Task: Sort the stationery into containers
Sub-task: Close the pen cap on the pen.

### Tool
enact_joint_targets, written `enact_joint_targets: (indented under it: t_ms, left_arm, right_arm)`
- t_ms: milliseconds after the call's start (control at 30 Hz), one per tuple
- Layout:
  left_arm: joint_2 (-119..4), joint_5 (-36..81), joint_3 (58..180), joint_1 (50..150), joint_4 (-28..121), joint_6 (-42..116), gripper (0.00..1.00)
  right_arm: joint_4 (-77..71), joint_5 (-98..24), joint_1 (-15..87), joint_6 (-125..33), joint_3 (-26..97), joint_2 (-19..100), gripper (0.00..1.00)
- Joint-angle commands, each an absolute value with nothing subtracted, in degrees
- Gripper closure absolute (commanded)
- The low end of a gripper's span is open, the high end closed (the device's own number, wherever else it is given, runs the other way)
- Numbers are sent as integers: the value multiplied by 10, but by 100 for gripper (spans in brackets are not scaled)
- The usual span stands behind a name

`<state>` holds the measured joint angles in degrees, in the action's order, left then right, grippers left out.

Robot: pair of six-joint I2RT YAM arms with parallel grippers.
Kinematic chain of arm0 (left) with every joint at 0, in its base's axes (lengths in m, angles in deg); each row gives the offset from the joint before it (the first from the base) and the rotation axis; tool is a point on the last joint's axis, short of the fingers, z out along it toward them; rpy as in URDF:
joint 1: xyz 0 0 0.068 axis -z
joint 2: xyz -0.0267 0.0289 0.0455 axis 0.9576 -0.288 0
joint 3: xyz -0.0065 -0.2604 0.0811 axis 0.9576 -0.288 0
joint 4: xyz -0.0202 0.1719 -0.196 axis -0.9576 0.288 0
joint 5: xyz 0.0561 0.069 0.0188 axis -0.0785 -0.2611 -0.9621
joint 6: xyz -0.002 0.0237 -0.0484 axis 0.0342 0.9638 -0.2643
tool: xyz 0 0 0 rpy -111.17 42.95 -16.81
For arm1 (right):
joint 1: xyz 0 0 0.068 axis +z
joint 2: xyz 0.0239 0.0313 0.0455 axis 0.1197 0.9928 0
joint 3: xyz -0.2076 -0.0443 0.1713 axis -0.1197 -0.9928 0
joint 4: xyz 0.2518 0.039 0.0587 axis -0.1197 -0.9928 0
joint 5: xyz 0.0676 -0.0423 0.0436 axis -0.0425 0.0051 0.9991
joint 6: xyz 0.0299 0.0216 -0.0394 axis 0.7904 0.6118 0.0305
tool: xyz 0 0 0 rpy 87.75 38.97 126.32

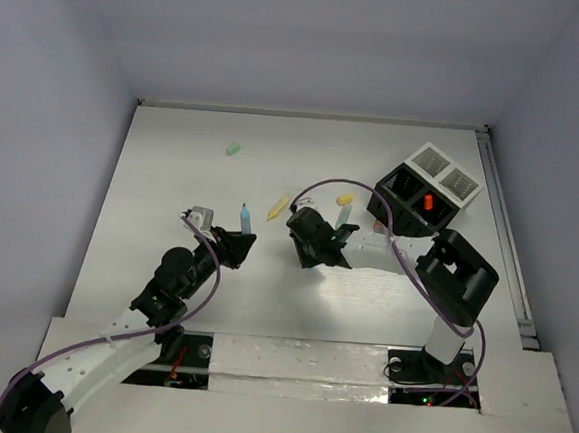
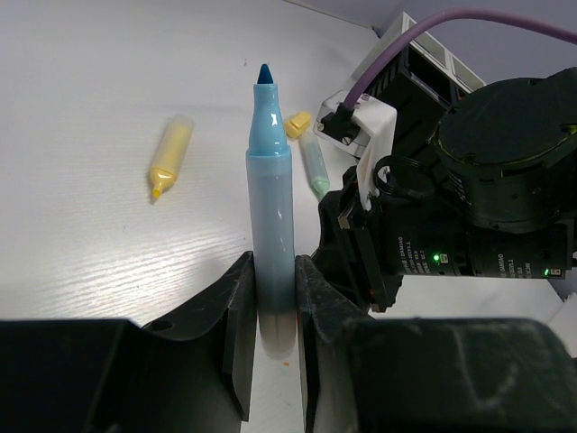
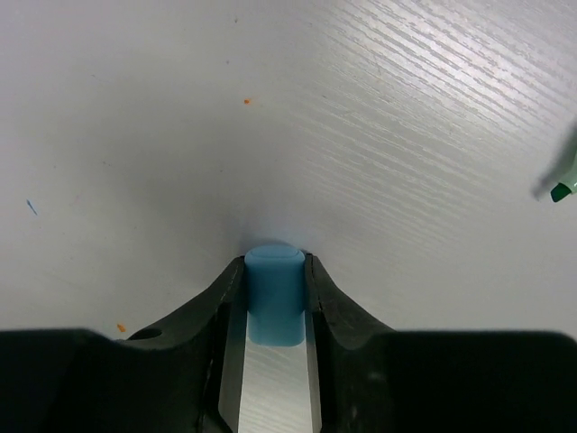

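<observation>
My left gripper [image 2: 273, 298] is shut on a light blue marker pen [image 2: 270, 198] with no cap on, its dark blue tip pointing away from the wrist; from above, that blue marker pen [image 1: 246, 216] sticks out of the left gripper [image 1: 235, 240] left of centre. My right gripper [image 3: 275, 298] is shut on a small blue cap [image 3: 274, 293] just above the tabletop. The containers stand at the back right: a black box [image 1: 408, 201] with an orange item [image 1: 428, 201] inside, joined to a white tray [image 1: 445, 172].
Loose on the table lie a yellow marker [image 1: 278, 205], a yellow cap [image 1: 344, 199], a mint green marker [image 1: 345, 216] beside the right arm [image 1: 318, 237], and a mint green piece [image 1: 233, 149] at the far left. The two grippers are close together.
</observation>
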<state>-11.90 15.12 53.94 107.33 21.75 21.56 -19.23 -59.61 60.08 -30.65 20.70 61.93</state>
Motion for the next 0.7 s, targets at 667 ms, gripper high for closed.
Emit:
enact_joint_targets:
  t_ms: [667]
  left_arm:
    - [-192,189,539,1081,139,230,100]
  right_arm:
    - [194,-584,598,-235,305,505,100]
